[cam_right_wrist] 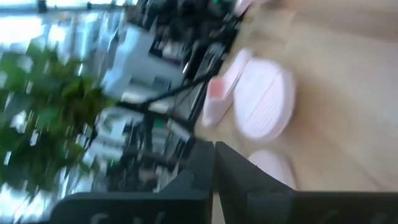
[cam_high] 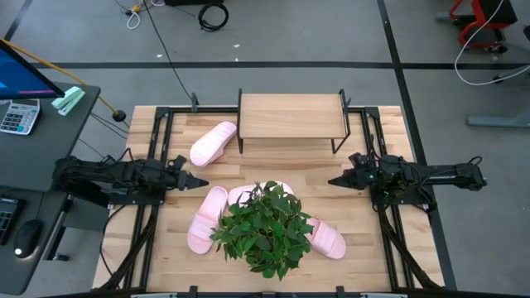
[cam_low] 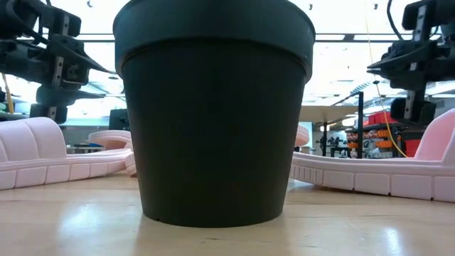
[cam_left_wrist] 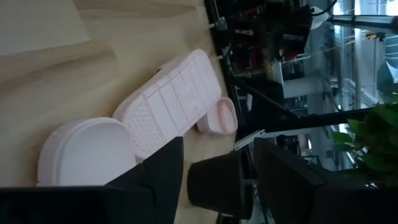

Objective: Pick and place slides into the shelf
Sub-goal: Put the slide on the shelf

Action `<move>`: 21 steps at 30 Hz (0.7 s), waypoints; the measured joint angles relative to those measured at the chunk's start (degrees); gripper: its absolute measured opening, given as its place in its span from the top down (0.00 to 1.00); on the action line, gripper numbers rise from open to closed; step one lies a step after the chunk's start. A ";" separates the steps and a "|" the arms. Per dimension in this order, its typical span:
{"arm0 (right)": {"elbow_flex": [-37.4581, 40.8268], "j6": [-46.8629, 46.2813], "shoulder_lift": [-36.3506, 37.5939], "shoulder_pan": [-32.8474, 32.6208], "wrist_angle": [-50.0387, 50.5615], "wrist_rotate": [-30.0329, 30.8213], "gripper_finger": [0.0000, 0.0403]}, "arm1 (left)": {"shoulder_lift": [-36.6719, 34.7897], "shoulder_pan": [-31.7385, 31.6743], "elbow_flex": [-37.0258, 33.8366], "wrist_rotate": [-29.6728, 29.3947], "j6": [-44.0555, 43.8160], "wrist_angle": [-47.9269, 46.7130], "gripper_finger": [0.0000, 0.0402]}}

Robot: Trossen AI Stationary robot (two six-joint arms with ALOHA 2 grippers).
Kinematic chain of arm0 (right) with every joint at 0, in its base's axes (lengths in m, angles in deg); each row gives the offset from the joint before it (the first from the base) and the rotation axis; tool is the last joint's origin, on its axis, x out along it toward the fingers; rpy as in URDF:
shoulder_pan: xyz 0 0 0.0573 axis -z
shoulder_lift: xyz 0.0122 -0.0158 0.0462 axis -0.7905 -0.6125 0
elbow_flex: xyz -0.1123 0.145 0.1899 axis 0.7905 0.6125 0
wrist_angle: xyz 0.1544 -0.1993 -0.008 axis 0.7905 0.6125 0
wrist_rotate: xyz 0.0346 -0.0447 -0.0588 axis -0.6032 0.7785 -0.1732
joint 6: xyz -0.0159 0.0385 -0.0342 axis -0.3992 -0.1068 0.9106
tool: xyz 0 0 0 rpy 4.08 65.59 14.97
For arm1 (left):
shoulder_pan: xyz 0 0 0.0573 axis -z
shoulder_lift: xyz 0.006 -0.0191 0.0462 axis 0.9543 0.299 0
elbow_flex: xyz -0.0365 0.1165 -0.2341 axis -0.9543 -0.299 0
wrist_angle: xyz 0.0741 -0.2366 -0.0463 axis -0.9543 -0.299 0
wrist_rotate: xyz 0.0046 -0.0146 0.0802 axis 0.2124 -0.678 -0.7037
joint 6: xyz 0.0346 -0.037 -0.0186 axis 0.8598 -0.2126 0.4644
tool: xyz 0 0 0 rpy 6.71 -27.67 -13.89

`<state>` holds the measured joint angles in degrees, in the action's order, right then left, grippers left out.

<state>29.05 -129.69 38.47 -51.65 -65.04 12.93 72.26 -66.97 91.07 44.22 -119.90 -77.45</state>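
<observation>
Several pale pink slides lie on the table. One slide (cam_high: 213, 143) rests by the shelf's left legs. A second (cam_high: 206, 218) lies left of the potted plant, a third (cam_high: 245, 194) shows partly under its leaves, and another (cam_high: 328, 239) lies on its right. The shelf (cam_high: 290, 116) stands at the far middle, its plank top bare. My left gripper (cam_high: 199, 182) hovers open at the table's left; in the left wrist view (cam_left_wrist: 221, 180) three slides (cam_left_wrist: 177, 99) lie ahead of it. My right gripper (cam_high: 335, 180) hovers shut at the right, also seen in its wrist view (cam_right_wrist: 214, 165).
A potted plant (cam_high: 265, 228) in a black pot (cam_low: 213, 114) stands at the near middle between the slides. Black frame rails (cam_high: 153, 157) run along both sides of the table. A desk with a calculator (cam_high: 18, 116) stands off the left edge.
</observation>
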 joint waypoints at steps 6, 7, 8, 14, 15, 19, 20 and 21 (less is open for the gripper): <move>-0.41 -0.76 -1.38 -1.42 -0.26 -12.74 0.92 | 0.09 0.02 0.13 0.03 0.30 -1.28 0.54; -0.82 -1.59 -2.17 -2.08 0.83 -15.90 0.91 | 0.09 0.02 0.13 -0.10 0.12 -1.16 0.55; -1.20 -2.44 -3.07 -2.79 2.12 -18.91 0.90 | 0.09 0.02 0.13 -0.20 -0.15 -1.05 0.55; -4.23 -1.14 -10.09 -9.17 15.34 -29.46 0.88 | 0.30 0.02 0.11 -0.70 -0.15 -0.88 0.54; -4.82 0.55 -11.38 -10.45 18.15 -29.76 0.87 | 0.35 0.02 0.11 -0.92 0.21 -0.89 0.54; -5.92 4.08 -16.21 -15.27 22.01 -29.28 0.84 | 0.35 0.02 0.11 -2.67 3.07 -0.88 0.55; -5.93 3.65 -17.36 -16.26 21.83 -28.91 0.82 | 0.34 0.02 0.13 -3.10 3.61 -0.88 0.55; -5.93 2.83 -18.41 -17.16 21.75 -28.49 0.80 | 0.35 0.02 0.13 -3.53 4.42 -0.87 0.55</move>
<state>23.13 -126.86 20.06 -68.81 -43.29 -15.56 72.61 -66.95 91.20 40.69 -115.49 -78.32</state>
